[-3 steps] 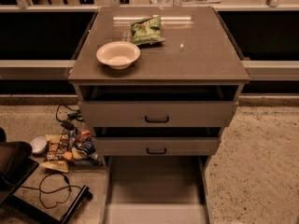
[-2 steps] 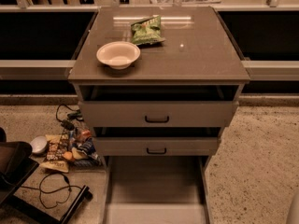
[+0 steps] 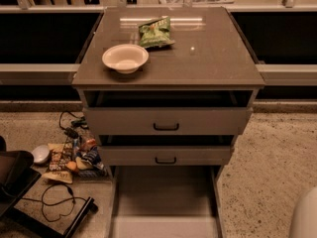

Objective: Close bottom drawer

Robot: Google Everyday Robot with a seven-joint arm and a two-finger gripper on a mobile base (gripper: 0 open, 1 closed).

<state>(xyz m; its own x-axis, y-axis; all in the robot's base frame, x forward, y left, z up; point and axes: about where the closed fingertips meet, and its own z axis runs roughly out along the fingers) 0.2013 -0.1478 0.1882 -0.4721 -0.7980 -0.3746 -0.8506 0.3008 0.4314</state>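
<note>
a single camera looks from in front of the cabinet [image 3: 166,120] and well above it, tilted steeply down. it faces the cabinet's front head on, so the tabletop [image 3: 213,58] fills the upper middle and the pulled-out bottom drawer [image 3: 166,202] runs toward the lens, its near end cut by the lower edge. the view is fairly near: cabinet centred, speckled floor [image 3: 277,152] on either side, a rail [image 3: 34,73] behind. the end effector is out of frame; a pale rounded shape [image 3: 304,217] intrudes at the lower right corner.

bowl [image 3: 125,58] on cabinet [image 3: 213,58] above bottom drawer [image 3: 166,197]
</note>
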